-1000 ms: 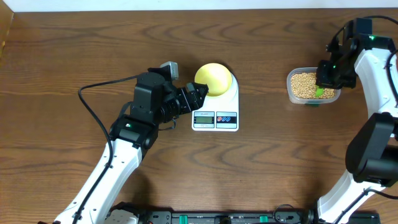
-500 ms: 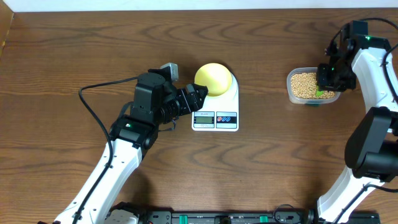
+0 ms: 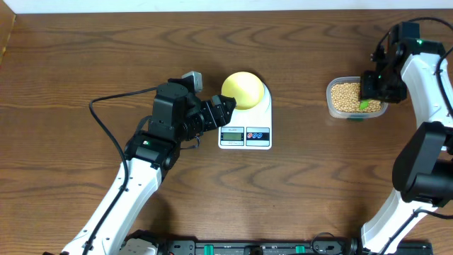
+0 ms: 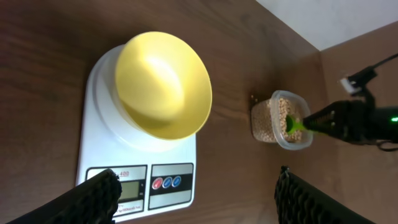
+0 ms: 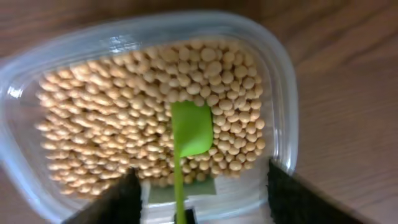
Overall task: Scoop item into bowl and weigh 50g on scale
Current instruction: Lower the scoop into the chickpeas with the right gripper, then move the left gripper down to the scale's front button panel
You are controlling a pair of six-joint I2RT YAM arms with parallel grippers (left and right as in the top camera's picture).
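The pale yellow bowl stands on the white scale, and its inside shows plain yellow. My left gripper hangs open just left of the scale's front, touching nothing. The tan beans fill a clear tub at the right. A green spoon rests on the beans. My right gripper is over the tub's right end. Its fingers stand wide open on either side of the spoon's thin handle, apart from it.
A black cable loops above the wooden table left of the left arm. The right arm runs along the table's right edge. The table's far edge meets a white wall.
My right gripper has opened and let go of the green spoon's handle. The spoon stays on the beans. The left arm, bowl and scale have not moved.
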